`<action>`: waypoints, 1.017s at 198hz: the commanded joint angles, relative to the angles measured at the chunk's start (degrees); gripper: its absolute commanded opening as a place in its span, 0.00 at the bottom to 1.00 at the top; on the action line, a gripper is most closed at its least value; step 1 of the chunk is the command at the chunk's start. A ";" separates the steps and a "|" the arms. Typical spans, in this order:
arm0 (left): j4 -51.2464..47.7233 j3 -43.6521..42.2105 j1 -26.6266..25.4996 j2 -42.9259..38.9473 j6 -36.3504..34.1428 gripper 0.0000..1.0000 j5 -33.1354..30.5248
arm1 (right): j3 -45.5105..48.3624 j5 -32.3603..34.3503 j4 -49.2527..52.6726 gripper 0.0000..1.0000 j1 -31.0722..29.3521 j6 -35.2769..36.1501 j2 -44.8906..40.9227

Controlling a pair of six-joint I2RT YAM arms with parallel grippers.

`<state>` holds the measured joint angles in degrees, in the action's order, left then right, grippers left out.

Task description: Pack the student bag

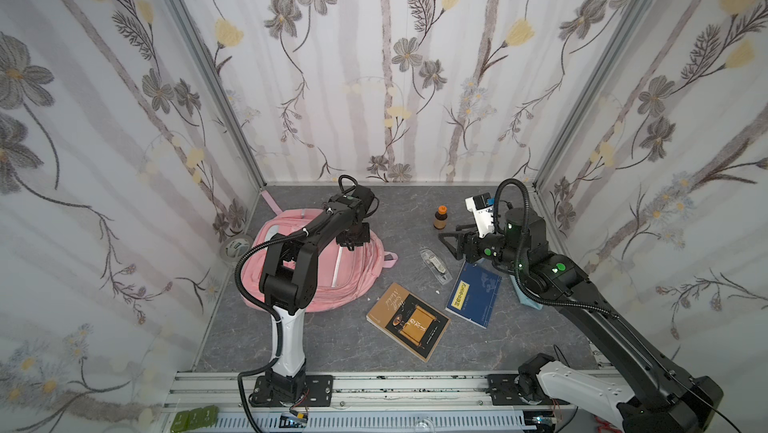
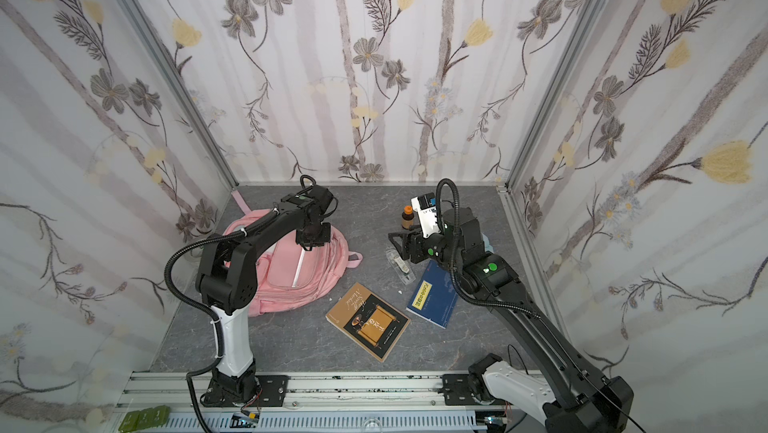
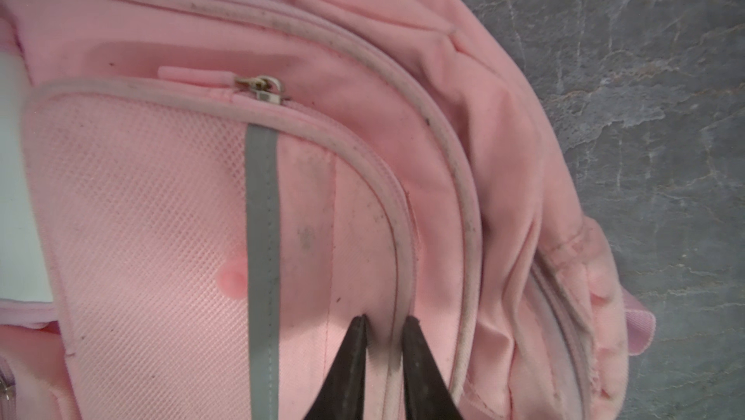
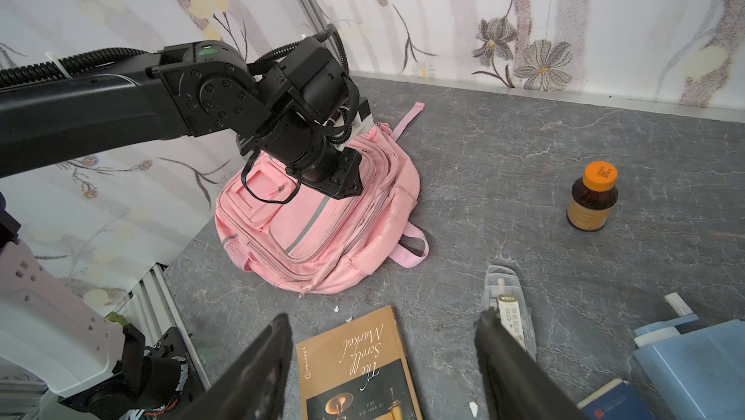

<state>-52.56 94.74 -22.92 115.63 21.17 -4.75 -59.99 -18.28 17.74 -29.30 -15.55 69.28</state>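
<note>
- The student bag [image 1: 361, 273] is lying flat on the far left of the tabletop [image 1: 332, 347] with its front pockets up. The zippers in view appear closed, so nothing is judged to be packed yet.
- The left gripper [image 3: 385, 323] is being held down on the far right part of the bag's front. Its jaws are being kept close together with the pale zipper strip [image 3: 408, 260] of a front pocket pinched between them. How firm the pinch is cannot be told.
- The right gripper [image 4: 383, 317] is being held wide open and empty above the tabletop, well apart from the bag and near the clear pen case [image 1: 435, 266].
- The brown book [image 1: 409, 320], the blue book [image 1: 473, 293] and the brown bottle [image 1: 440, 218] are lying loose to the right of the bag.
- The step in hand is judged to be opening the bag, with its fabric being secured first.
- The next move is likely calling for a slider to be caught. The zipper pull [image 3: 264, 89] in the left wrist view is lying apart from the jaws, and the soft cloth would need keeping taut.
</note>
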 commanded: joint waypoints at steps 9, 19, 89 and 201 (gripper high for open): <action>-2.24 0.41 -0.02 -0.41 -0.67 0.09 -1.50 | 0.55 -1.06 -2.48 0.71 -0.03 0.01 -0.62; -2.33 0.60 -0.02 -0.26 -0.95 0.09 -1.49 | 0.91 -0.82 -2.75 0.71 -0.06 -0.07 -1.01; -1.23 1.30 -2.96 -0.78 -3.17 0.00 -3.22 | 3.03 -0.63 -4.02 0.70 -0.02 -1.22 -2.86; -2.55 6.87 -8.96 -0.77 -17.89 0.00 -12.40 | 2.51 -2.13 -4.82 0.70 -0.03 -1.59 -1.62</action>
<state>-53.95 100.92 -32.03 115.46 6.96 -11.75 -56.95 -19.68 15.05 -29.30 -16.88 67.24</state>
